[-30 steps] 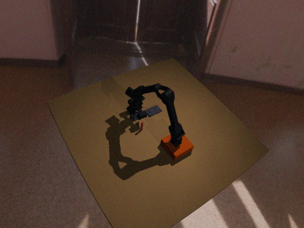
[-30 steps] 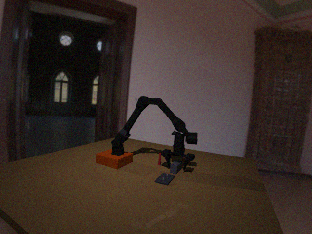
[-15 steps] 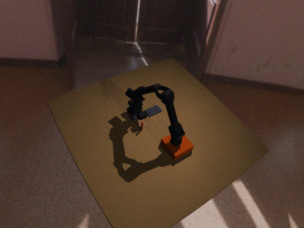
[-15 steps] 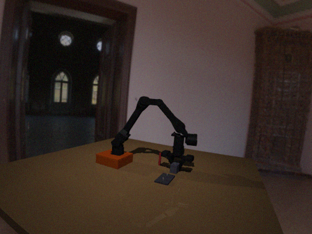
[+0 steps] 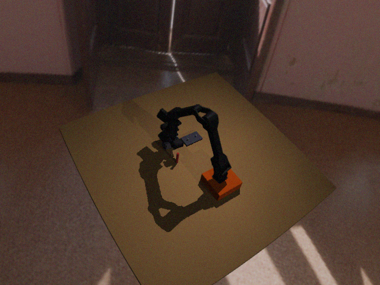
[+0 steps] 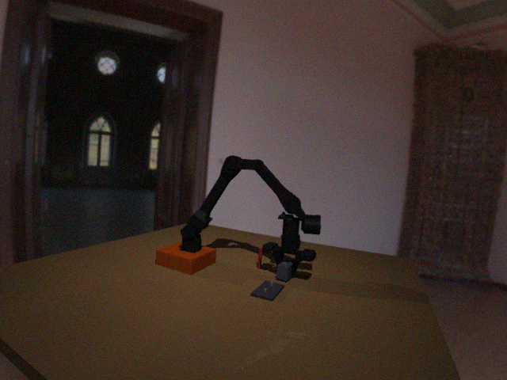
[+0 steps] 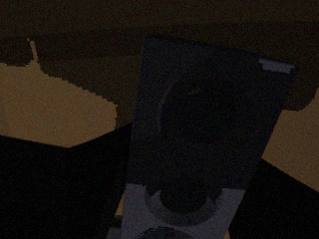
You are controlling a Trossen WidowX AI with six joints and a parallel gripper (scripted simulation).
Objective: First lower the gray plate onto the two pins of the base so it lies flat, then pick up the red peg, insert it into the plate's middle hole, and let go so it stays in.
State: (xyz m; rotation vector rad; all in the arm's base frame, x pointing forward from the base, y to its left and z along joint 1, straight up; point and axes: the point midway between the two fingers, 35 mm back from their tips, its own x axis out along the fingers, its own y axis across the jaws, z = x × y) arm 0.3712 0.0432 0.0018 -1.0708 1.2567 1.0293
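Note:
My gripper (image 5: 170, 143) (image 6: 286, 264) (image 7: 178, 135) is low over the table and shut on the gray plate (image 5: 167, 145) (image 6: 283, 271) (image 7: 199, 115). In the wrist view the plate, with round holes along its middle, fills the space between the dark fingers. The flat gray base (image 5: 192, 138) (image 6: 267, 290) with its two small pins lies on the table just beside the gripper. The red peg (image 5: 177, 157) (image 6: 259, 258) stands upright on the table, a short way from the gripper on the arm's side.
The arm rises from an orange mount block (image 5: 221, 184) (image 6: 186, 258) on the brown table (image 5: 129, 214) (image 6: 123, 327). The arm's dark shadow falls across the table by the peg. The table's edges drop to the floor all round.

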